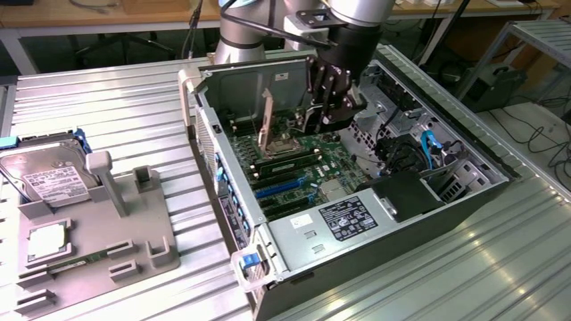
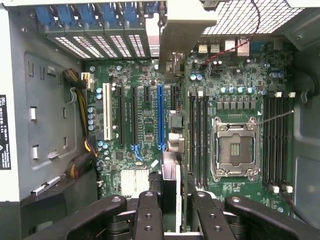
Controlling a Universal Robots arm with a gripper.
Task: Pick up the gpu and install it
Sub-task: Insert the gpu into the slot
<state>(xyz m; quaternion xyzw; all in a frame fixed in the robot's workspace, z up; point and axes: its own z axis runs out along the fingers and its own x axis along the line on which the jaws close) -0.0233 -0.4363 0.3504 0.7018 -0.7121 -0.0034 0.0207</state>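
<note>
The gpu [image 2: 171, 175] stands on edge between the gripper's [image 2: 170, 200] black fingers [image 2: 148, 212], clamped there, its pale bracket [image 2: 182, 37] at the far end from the hand. Beneath the hand lies the motherboard [image 2: 235, 85] inside the open computer case [image 1: 499, 167].

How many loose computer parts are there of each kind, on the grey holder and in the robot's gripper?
hard drive, on the holder: 1
processor, on the holder: 1
memory stick, on the holder: 1
gpu, in the gripper: 1
Total: 4
</note>
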